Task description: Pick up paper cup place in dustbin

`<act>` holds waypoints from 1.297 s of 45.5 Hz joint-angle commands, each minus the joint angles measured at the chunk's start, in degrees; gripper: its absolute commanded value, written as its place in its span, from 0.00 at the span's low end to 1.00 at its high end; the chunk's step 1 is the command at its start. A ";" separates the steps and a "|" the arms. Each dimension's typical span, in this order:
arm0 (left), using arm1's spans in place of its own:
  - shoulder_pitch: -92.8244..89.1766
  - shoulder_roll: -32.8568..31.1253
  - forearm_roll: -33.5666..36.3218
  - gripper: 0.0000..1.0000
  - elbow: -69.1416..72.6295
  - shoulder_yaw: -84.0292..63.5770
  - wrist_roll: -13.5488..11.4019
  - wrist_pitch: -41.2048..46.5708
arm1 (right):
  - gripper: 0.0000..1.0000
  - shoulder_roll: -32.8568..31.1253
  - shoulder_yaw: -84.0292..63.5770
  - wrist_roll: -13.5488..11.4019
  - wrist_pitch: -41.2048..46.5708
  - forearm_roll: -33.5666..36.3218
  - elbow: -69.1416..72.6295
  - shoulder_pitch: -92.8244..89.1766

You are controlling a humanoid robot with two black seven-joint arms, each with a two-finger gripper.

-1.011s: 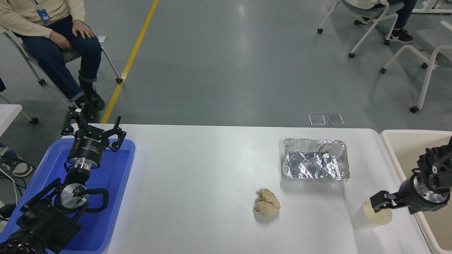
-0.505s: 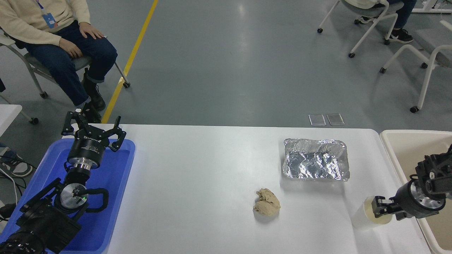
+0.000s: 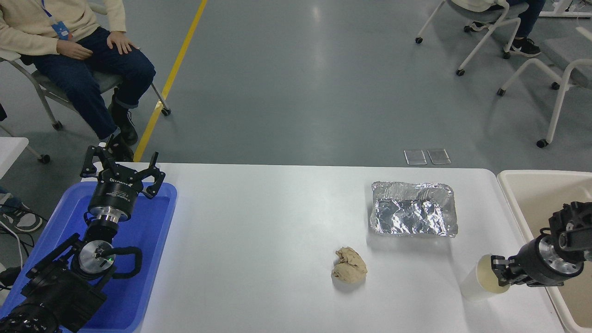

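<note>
Plastic of a blue tray (image 3: 152, 259) filled the left side of the table (image 3: 259, 222), and the left gripper (image 3: 121, 172) was parked above its far end with the fingers spread and nothing between them. Behind it, off the table, a person (image 3: 78, 51) sat on a chair. Near the middle of the table lay a crumpled paper ball (image 3: 349, 271), and further right, a little behind it, stood a foil tray (image 3: 413, 215).

The paper cup (image 3: 483, 279) was at the near right part of the table, close to the edge. It stood upright, with the open rim up and the closed bottom on the table. The right gripper (image 3: 502, 271) came from the right and met the cup at the rim; the fingers seemed to pinch the rim wall, but I could not tell surely that the hold was firm. The dustbin (image 3: 518, 203) stood just beside the table on the right, behind the right arm. So the cup lay left of the gripper and the dustbin right of it, and the right arm was clearly the nearer one.
</note>
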 commanded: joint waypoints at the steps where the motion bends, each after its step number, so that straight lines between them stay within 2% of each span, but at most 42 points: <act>1: 0.00 0.00 0.02 1.00 0.01 0.00 0.00 -0.02 | 0.00 -1.91 -1.11 -0.01 9.49 0.22 2.16 7.32; 11: 0.00 0.00 0.02 1.00 0.00 0.00 0.00 -0.02 | 0.00 -1.38 -4.54 -0.01 27.52 -0.74 3.22 18.66; 40: 0.00 0.00 0.02 1.00 0.01 0.00 0.00 -0.02 | 0.00 -1.12 -13.67 0.00 27.52 -1.71 11.13 49.69; 59: 0.00 0.00 0.02 1.00 0.01 0.00 0.00 -0.02 | 0.00 -0.59 -17.54 -0.01 27.52 -1.71 15.35 58.40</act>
